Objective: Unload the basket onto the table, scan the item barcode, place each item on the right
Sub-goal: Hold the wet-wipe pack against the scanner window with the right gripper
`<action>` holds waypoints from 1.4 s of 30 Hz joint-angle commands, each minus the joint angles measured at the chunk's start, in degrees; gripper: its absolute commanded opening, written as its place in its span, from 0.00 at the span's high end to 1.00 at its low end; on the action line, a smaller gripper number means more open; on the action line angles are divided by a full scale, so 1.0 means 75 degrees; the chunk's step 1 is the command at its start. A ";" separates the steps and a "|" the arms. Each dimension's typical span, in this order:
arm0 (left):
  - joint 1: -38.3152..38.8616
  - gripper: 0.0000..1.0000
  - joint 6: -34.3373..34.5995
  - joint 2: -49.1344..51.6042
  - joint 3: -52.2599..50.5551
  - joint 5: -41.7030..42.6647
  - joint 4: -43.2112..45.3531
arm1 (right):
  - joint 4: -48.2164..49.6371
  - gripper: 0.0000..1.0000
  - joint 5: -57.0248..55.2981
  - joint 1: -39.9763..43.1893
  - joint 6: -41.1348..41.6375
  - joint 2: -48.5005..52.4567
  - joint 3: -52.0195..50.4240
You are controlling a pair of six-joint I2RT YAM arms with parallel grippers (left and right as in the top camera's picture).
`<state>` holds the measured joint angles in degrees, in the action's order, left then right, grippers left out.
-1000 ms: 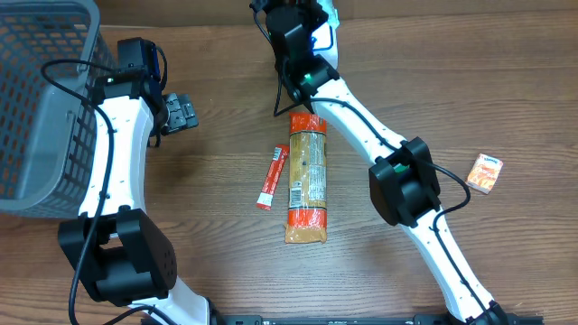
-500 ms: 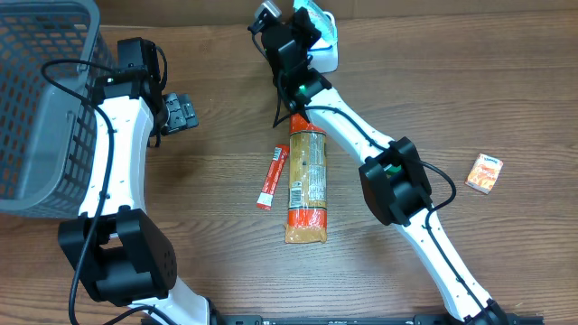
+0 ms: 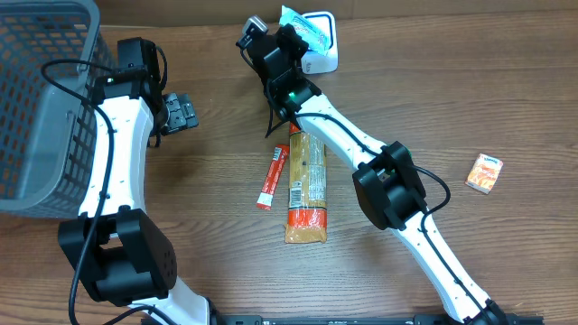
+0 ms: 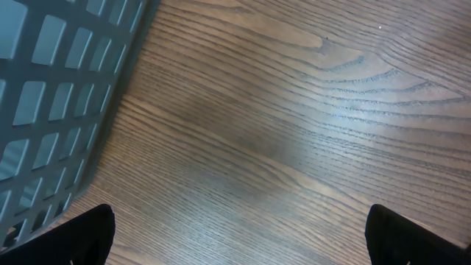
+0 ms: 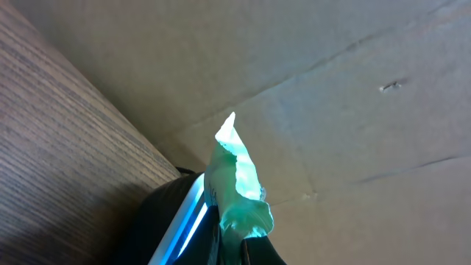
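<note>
Teal packet [image 5: 237, 173] was pinched at one end between my right gripper [image 3: 289, 41] jaws, nearly fully closed on it, held over the white scanner [image 3: 325, 56] at the table [image 3: 506, 90] far edge. Left gripper [image 3: 185, 113] was wide open, empty, beside the basket [image 3: 36, 108].

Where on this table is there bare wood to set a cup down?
Widest bare wood: the far right corner, between the white scanner and the small orange box. Also a strip between the left arm and the red stick packet. Crowded: the middle, where the long orange package lies partly under the right arm.
</note>
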<state>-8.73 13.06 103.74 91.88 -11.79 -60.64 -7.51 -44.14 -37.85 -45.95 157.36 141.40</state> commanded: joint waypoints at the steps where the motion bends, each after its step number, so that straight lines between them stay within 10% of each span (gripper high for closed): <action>1: -0.0012 0.00 -0.0085 -0.0061 0.0134 0.0038 0.0000 | 0.0082 0.93 -0.0026 0.0055 0.0356 0.0032 0.0003; 26: -0.0012 0.00 -0.0085 -0.0061 0.0134 0.0038 0.0000 | -0.0350 0.96 -0.0026 0.0105 0.4019 0.0023 0.0003; 42: -0.0012 0.01 -0.0085 -0.0061 0.0134 0.0038 0.0000 | 0.1215 0.96 -0.0801 0.0125 0.4135 0.0023 0.0003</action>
<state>-8.73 13.08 103.74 91.88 -11.79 -60.64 1.21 -48.93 -37.15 -16.03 157.36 141.40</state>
